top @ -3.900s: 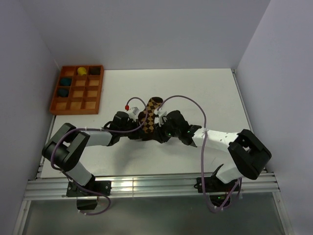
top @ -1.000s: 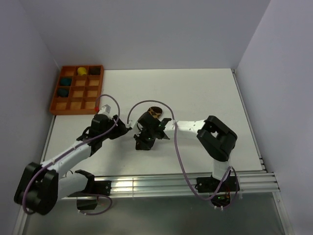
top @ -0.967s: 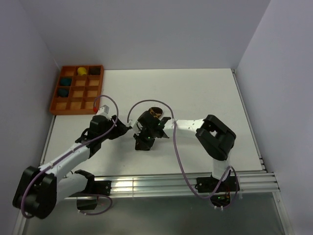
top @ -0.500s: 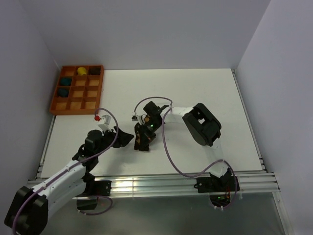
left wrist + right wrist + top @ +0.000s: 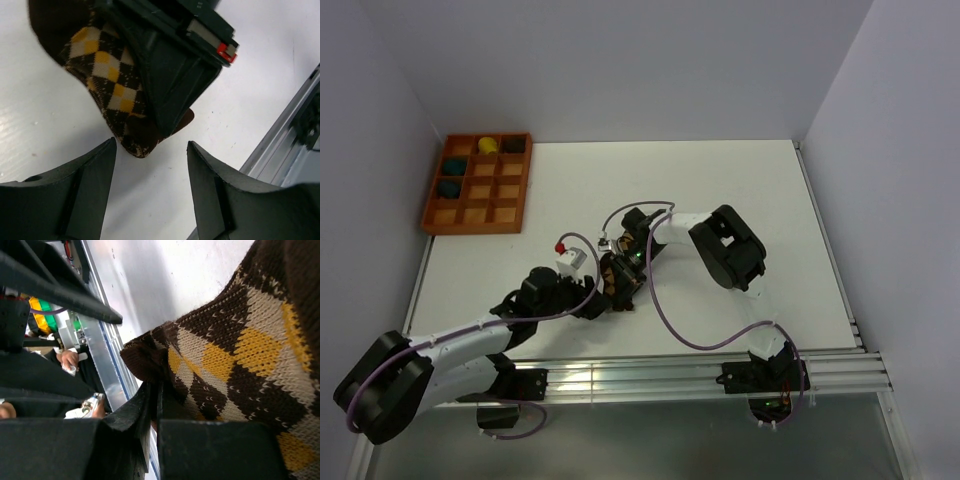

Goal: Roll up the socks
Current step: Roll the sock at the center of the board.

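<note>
The brown argyle sock (image 5: 616,268) lies bunched on the white table, mostly covered by both grippers. My right gripper (image 5: 622,282) points down onto it, and in the right wrist view that right gripper (image 5: 158,389) is shut on a fold of the sock (image 5: 240,345). My left gripper (image 5: 599,303) sits just near-left of it, open. In the left wrist view the left gripper (image 5: 152,146) stands open with bare table between its fingers. Just beyond its tips are the sock's end (image 5: 107,75) and the right gripper's black body (image 5: 172,75).
An orange compartment tray (image 5: 477,206) sits at the table's far left, with a yellow ball (image 5: 488,145), two teal balls (image 5: 455,165) and a dark one (image 5: 512,144) in its cells. The metal rail (image 5: 620,380) runs along the near edge.
My left arm has swung in from the left and now has its open gripper at the sock's near end. The right gripper has closed on the sock and shifted it slightly.
</note>
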Controlling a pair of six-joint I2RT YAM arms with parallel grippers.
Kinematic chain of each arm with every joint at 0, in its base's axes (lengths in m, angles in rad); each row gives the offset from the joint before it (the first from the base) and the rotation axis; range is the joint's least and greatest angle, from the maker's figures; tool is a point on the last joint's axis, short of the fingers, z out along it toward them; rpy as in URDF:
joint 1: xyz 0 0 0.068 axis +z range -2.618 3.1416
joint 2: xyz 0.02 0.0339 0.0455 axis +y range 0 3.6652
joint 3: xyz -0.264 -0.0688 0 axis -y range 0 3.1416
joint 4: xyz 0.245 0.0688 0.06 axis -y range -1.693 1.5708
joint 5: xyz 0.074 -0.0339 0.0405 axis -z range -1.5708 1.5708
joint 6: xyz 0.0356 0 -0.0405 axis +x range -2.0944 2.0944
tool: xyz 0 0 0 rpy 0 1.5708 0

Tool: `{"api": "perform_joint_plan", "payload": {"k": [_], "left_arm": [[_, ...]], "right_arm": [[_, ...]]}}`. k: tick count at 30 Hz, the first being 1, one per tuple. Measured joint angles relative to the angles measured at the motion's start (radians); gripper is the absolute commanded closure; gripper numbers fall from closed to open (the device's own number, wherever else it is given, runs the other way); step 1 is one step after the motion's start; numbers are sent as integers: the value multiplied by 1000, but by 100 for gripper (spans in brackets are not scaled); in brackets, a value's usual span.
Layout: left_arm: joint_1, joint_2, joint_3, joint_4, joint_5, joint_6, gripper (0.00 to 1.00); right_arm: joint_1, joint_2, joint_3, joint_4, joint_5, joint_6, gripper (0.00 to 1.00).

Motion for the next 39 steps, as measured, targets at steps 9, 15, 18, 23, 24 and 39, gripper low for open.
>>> {"api": "perform_joint_plan", "payload": {"k": [9,15,18,23,24,39], "left_arm": [[-77,47,33,86,26,135,41],[-93,113,37,102,24,174,41],[-95,116,37,105,23,187,44],[-95,127,37,112,26,198,48],[-95,134,37,115,27,198,48],[-108,226,68,122,25,195,41]], "right_arm": [[-2,4,11,-29,7,-16,100],[-2,4,14,-33,12,-16,100],[-2,4,14,-33,13,-16,100],[-2,4,14,-33,13,-15,100],[-2,4,14,-33,13,-15,100],[-13,4,25,-74,31,-36,100]]}}
